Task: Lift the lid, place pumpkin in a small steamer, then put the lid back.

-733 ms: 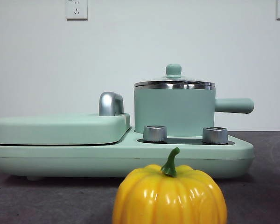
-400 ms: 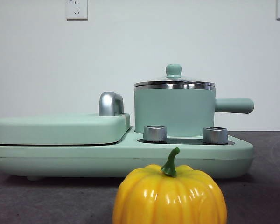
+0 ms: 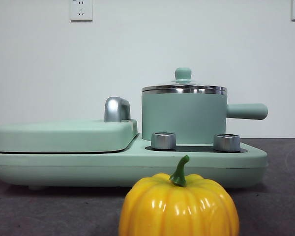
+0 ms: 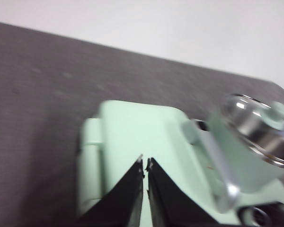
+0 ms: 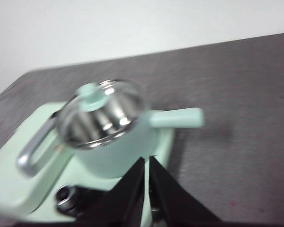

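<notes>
With both the left gripper (image 4: 145, 164) and right gripper (image 5: 146, 163) pinched closed and empty, the right one, seemingly nearer in a blurred view, risks skidding off the lid (image 3: 184, 86)'s small knob (image 3: 183, 73) and jolting the small steamer (image 3: 184, 115).

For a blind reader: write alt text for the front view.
A yellow-orange pumpkin sits nearest the camera on a dark table. Behind it, a mint-green cooker carries the small steamer, its lid on. No arm shows.
</notes>
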`<action>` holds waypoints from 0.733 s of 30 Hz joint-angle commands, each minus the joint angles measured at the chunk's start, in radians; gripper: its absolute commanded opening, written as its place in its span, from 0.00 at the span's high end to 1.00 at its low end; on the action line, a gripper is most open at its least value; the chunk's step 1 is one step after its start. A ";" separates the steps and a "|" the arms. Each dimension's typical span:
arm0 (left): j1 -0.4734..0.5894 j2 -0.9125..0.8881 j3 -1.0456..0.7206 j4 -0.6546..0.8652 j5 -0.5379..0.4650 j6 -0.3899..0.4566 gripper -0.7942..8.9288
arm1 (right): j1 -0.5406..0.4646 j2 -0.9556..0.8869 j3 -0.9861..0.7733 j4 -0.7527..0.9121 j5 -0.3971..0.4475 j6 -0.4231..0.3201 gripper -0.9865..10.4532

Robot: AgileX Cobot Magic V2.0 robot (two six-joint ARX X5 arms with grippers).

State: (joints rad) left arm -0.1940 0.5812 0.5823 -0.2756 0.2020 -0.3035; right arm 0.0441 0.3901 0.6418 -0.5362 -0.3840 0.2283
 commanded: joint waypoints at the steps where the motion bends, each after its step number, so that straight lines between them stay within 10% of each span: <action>1: -0.023 0.076 0.095 -0.027 0.049 0.039 0.90 | 0.002 0.071 0.089 -0.056 -0.064 -0.111 0.90; 8: -0.096 0.244 0.290 -0.119 0.174 0.137 0.90 | 0.002 0.225 0.258 -0.202 -0.178 -0.265 0.90; 18: -0.127 0.282 0.333 -0.128 0.202 0.153 0.88 | 0.002 0.276 0.288 -0.212 -0.191 -0.272 0.90; 22: -0.127 0.283 0.333 -0.130 0.202 0.153 0.69 | 0.002 0.275 0.288 -0.212 -0.192 -0.270 0.78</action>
State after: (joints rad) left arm -0.3183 0.8566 0.8970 -0.4160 0.3973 -0.1680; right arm 0.0441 0.6609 0.9154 -0.7532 -0.5739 -0.0307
